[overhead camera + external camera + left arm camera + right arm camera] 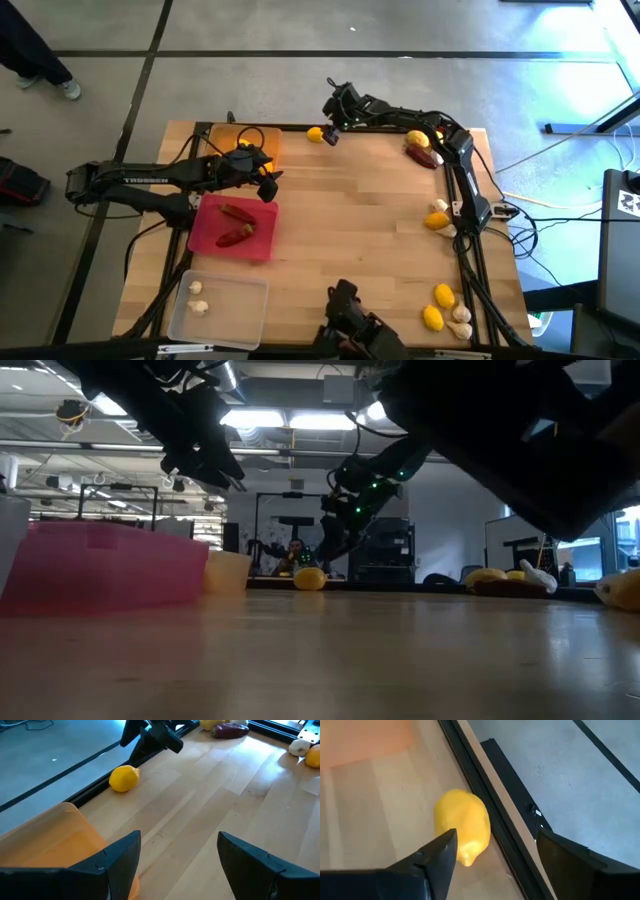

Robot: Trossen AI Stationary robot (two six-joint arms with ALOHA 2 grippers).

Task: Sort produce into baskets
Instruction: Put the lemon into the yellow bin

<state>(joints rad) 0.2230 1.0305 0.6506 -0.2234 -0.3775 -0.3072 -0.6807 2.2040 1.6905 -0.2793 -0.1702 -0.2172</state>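
Note:
A yellow lemon (315, 134) (462, 826) rests on the wood table close to its far edge, a little to the right of the orange basket (245, 145). My right gripper (495, 840) (331, 130) hangs open just above and beside the lemon, slanting down, and holds nothing. My left gripper (180, 840) (270, 185) is open and empty, raised between the orange basket and the red basket (235, 228). The red basket holds two dark red chilli peppers (237, 225). The clear basket (218, 310) at the near left holds two garlic bulbs (198, 298).
More produce lies along the table's right side: a lemon and a chilli (421, 148) at the far right, a lemon with garlic (438, 219) midway, and lemons with garlic (445, 306) near the front. A black rail (485, 805) runs along the far edge.

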